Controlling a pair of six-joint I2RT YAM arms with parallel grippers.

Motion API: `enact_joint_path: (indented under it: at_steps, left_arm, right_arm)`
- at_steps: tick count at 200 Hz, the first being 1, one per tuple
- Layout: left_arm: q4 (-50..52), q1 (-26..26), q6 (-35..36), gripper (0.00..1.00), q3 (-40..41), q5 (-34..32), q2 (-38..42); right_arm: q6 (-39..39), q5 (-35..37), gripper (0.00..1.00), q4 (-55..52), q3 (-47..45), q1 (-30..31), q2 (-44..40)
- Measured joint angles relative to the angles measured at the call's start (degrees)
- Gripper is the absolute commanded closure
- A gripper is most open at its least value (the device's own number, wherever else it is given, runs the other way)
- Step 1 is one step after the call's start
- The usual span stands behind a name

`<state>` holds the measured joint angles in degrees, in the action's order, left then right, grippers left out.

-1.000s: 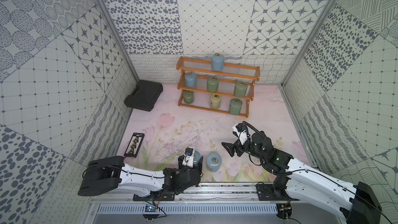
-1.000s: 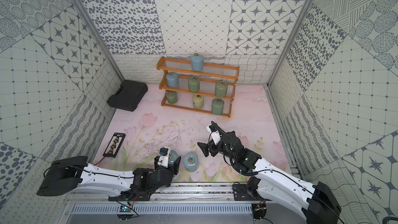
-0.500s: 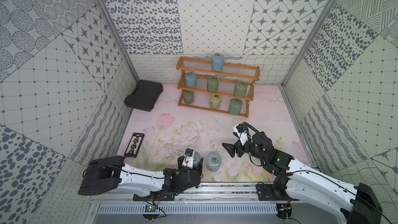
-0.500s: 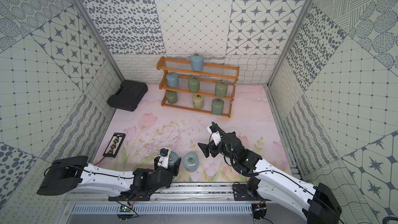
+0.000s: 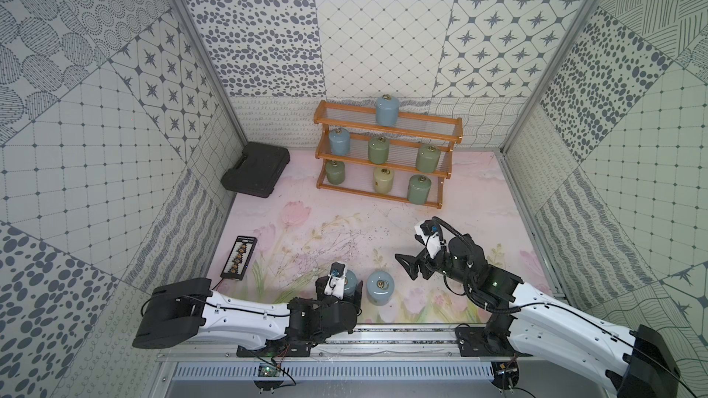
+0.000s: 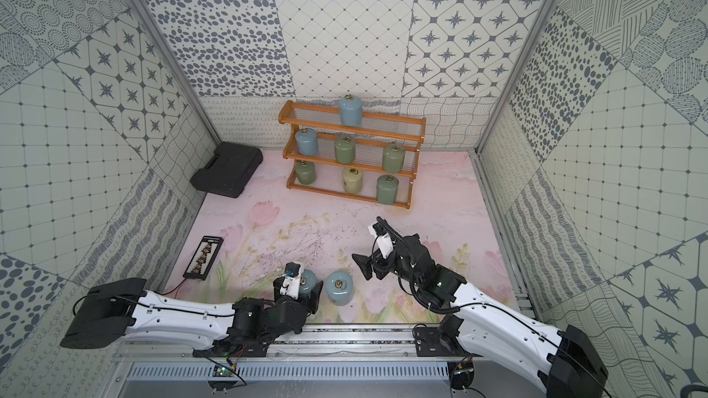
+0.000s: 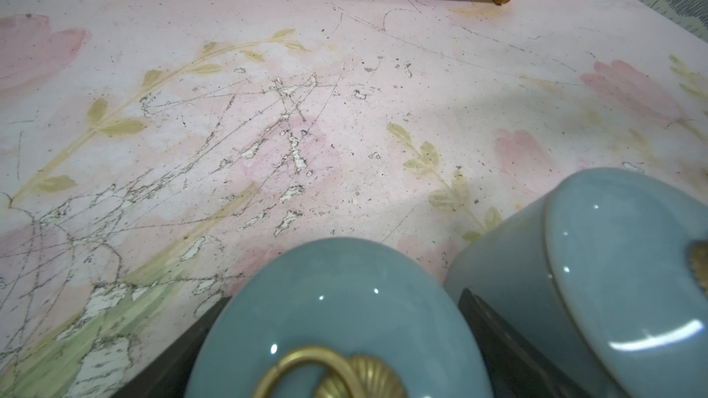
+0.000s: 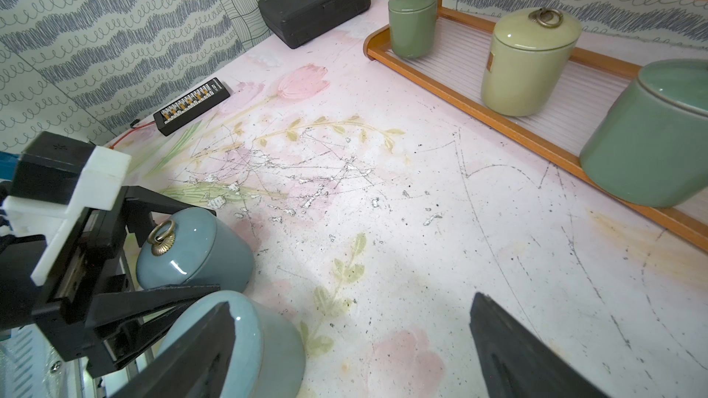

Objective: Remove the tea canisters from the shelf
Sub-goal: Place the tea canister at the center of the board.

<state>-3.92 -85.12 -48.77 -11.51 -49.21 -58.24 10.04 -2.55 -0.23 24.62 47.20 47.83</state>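
Note:
The wooden shelf [image 5: 387,130] stands at the back with several tea canisters on it: one blue [image 5: 386,111] on top, the cream one [image 5: 383,179] on the lowest tier. Two pale blue canisters stand upright on the mat near the front. My left gripper [image 5: 341,289] is open, its jaws on either side of the left canister [image 5: 350,280] [image 7: 337,300], apart from it. The other canister [image 5: 380,289] [image 8: 260,346] stands just right of it. My right gripper [image 5: 406,266] [image 8: 352,338] hovers open and empty, right of both.
A black plastic case [image 5: 256,169] lies at the back left against the wall. A black strip of connectors [image 5: 239,258] with a red cable lies at the mat's left edge. Patterned walls close in three sides; a metal rail [image 5: 383,333] runs along the front.
My left gripper's jaws have spread apart around the left blue canister, letting it go on the mat. The right arm has stayed where it was.

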Motion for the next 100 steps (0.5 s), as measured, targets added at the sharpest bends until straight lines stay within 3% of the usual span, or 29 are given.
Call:
enact_joint_path:
  at_steps: [100]
  left_arm:
    - [10.32, 0.00, -0.24, 0.04, -2.16, -0.09, 10.49]
  right_arm:
    - [0.00, -0.04, 0.00, 0.28, -0.02, 0.00, 0.28]
